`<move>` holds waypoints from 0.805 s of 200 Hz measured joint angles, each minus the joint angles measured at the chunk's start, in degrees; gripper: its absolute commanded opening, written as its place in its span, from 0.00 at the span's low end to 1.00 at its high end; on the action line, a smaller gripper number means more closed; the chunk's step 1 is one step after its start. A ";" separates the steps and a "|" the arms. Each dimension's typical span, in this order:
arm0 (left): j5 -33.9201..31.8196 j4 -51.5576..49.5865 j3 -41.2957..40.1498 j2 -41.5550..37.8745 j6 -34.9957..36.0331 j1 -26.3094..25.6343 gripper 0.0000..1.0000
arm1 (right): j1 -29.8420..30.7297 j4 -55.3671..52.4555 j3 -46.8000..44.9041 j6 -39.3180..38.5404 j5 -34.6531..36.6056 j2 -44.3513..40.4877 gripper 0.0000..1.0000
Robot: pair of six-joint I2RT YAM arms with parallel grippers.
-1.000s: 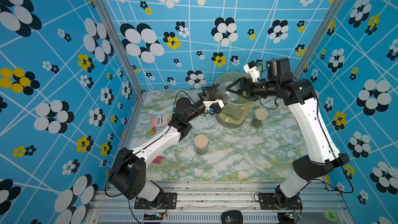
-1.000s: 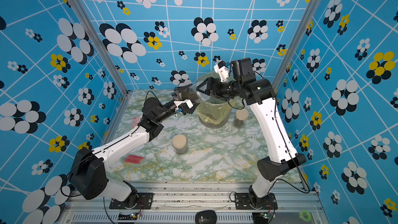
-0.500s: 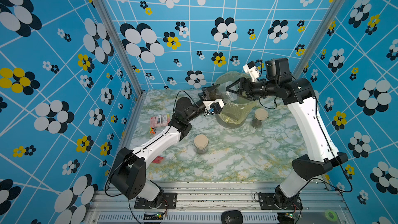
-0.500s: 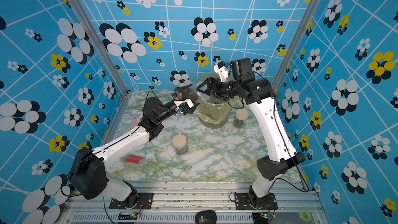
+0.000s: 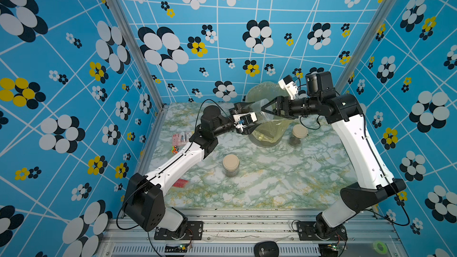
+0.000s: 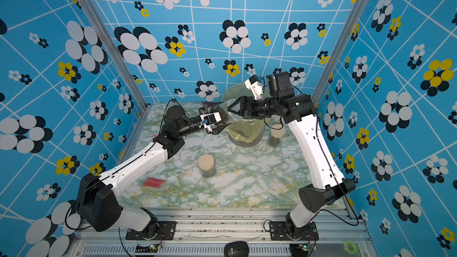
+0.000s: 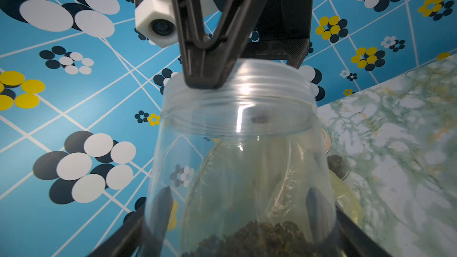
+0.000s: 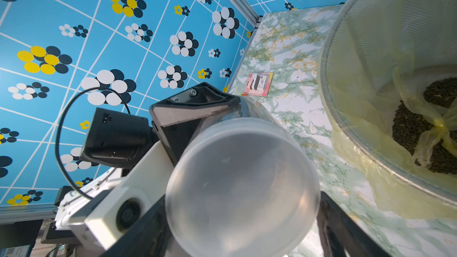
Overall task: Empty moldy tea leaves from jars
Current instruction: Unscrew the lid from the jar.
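Top views both show the grey aluminium rail (image 5: 247, 221) nearest, with a black computer mouse (image 5: 266, 250) on it between the two arm bases. Beyond it the green-veined marble tabletop (image 5: 272, 189) lies open across its front half. The only things there are a flat red packet (image 6: 153, 182) by the left arm and a small clear jar with a flat beige lid (image 5: 230, 165), which stands alone near the middle with dark contents showing through its wall.

Farther back, the left gripper (image 7: 239, 213) is clamped on the base of a clear round plastic jar (image 7: 242, 156), held above the table and tipped nearly level. Dark crumbly tea leaves (image 7: 252, 238) are heaped at its base end. The right gripper (image 8: 241, 218) is closed around the translucent lid (image 8: 242, 184) at that jar's mouth, a finger on either side.

Near the lid rises the rim of a mesh bin lined with a yellow bag (image 8: 346, 95), with more dark tea (image 8: 420, 129) in its bottom. A second beige-lidded jar (image 5: 298, 135) stands just beside the bin on the right arm's side. A pink card pack (image 5: 181, 138) lies at the table's left edge. Blue flower-patterned walls (image 5: 222, 45) close three sides, and the bin stands near the back one.
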 measured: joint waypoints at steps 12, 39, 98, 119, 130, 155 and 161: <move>2.12 -2.71 1.22 0.00 -1.64 0.48 0.51 | 0.00 0.31 -0.87 -1.53 -0.35 -0.59 0.68; 7.02 -8.59 4.11 0.00 -5.44 1.68 0.51 | 0.02 1.20 -2.91 -5.27 -1.64 -2.12 0.68; 20.28 -19.80 10.34 1.25 -16.52 5.42 0.52 | 0.44 8.11 -9.86 -14.10 -5.86 -5.70 0.69; 25.33 -23.12 13.46 3.02 -20.39 6.45 0.51 | 0.44 10.23 -11.45 -17.09 -6.86 -6.62 0.69; 27.93 -24.57 15.10 3.96 -22.51 7.02 0.51 | 0.44 10.97 -11.54 -18.75 -7.45 -6.69 0.70; 32.72 -26.21 17.59 5.66 -26.62 8.20 0.51 | 0.44 12.90 -12.26 -22.21 -8.74 -6.84 0.71; 33.75 -26.34 17.90 6.05 -27.54 8.41 0.51 | 0.44 13.44 -12.59 -22.93 -8.98 -6.91 0.72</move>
